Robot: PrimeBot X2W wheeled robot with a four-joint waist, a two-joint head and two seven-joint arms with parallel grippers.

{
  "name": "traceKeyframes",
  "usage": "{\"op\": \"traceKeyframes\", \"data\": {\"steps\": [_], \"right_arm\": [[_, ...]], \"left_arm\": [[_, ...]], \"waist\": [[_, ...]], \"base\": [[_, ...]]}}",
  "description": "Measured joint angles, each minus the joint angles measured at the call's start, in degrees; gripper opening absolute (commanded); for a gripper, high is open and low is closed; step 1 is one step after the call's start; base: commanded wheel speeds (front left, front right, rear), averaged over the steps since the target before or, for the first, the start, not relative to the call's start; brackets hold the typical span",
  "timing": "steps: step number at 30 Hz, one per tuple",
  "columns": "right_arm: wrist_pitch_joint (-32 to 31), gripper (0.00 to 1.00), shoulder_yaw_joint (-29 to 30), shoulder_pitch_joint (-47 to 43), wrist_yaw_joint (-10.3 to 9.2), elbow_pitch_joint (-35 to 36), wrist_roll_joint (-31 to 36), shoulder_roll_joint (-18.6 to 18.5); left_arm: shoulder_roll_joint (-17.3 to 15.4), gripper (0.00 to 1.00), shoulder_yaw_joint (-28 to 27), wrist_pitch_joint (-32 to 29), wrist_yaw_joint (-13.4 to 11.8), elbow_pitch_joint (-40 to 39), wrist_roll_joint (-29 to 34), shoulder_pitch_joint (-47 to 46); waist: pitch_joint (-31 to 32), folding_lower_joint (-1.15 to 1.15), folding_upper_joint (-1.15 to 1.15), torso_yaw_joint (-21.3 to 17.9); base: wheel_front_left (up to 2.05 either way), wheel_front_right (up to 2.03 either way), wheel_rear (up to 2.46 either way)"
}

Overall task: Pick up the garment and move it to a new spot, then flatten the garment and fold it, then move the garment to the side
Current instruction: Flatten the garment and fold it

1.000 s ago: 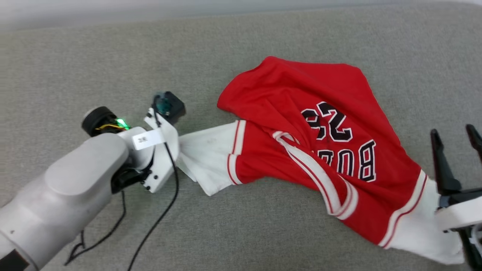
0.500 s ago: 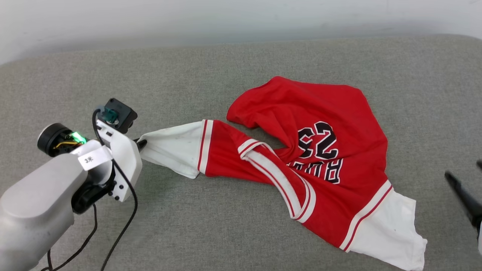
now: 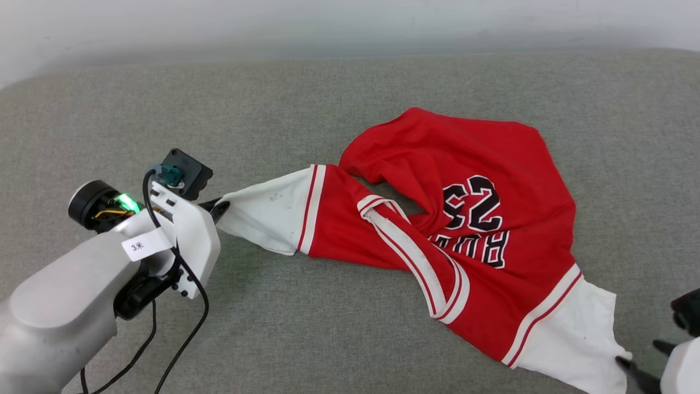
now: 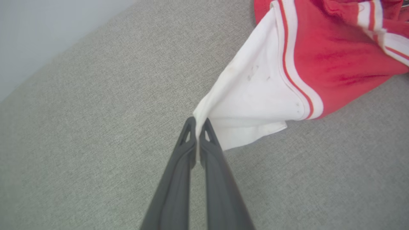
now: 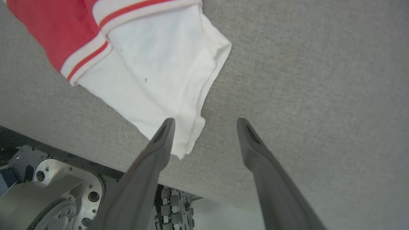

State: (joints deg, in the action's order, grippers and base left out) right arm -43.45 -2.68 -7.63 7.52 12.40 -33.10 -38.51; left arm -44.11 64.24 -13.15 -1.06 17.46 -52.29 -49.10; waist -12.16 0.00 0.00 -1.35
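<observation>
1. The red jersey-style T-shirt (image 3: 465, 148), with white short sleeves and a black "23" facing up, is lying crumpled across the centre and right of the head view on the grey woven fabric surface (image 3: 328, 328).
2. The left gripper (image 4: 198, 123), at the left of that view, is pinching the edge of one white sleeve (image 3: 268, 219) between clenched fingers; the cloth is stretching taut toward it.
3. The right gripper (image 5: 206, 123) is hovering with fingers spread wide, grasping nothing; one fingertip is overlapping the other white sleeve (image 5: 153, 70) near the surface's front edge.
4. Likely risks: the pinch is catching only hem, so a hard pull could slip it free; dragging by one sleeve could twist the shirt further.
</observation>
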Motion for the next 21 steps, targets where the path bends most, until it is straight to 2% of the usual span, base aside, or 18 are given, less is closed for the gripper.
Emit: {"op": "traceKeyframes", "data": {"steps": [9,17,18,19,20,21], "right_arm": [[4.15,1.0,-7.88,3.1,0.0,-9.22,1.45,2.18],[8.46,1.0,-15.61,7.4,-0.46,-17.62,0.75,1.83],[9.44,0.77,-16.22,7.74,-0.46,-18.27,0.26,1.74],[10.35,0.28,-16.63,7.91,-0.47,-18.82,-0.38,1.69],[11.29,0.0,-17.02,8.17,-0.47,-19.26,-0.93,1.56],[12.33,0.0,-17.45,8.47,-0.47,-19.67,-1.27,1.43]], "left_arm": [[0.88,0.0,0.03,0.48,-0.2,-0.9,1.18,-1.8],[1.75,0.0,0.2,1.31,0.03,-0.57,1.62,-2.37],[1.79,0.0,0.22,1.51,0.04,-0.43,1.6,-2.36],[1.81,0.0,0.24,1.77,0.05,-0.29,1.6,-2.34],[1.87,0.0,0.24,2.07,0.04,-0.16,1.6,-2.31],[1.9,0.0,0.25,2.34,0.04,-0.01,1.6,-2.18]], "waist": [[-2.1,0.0,0.0,1.25],[-3.07,-0.02,-0.01,2.03],[-2.98,-0.02,-0.01,2.06],[-2.83,-0.02,-0.01,2.07],[-2.61,-0.02,-0.01,2.08],[-2.35,-0.02,-0.01,2.08]], "base": [[0.0,0.0,0.0],[0.0,0.0,0.0],[0.0,0.0,0.0],[0.0,0.0,0.0],[0.0,0.0,0.0],[0.0,0.0,0.0]]}}
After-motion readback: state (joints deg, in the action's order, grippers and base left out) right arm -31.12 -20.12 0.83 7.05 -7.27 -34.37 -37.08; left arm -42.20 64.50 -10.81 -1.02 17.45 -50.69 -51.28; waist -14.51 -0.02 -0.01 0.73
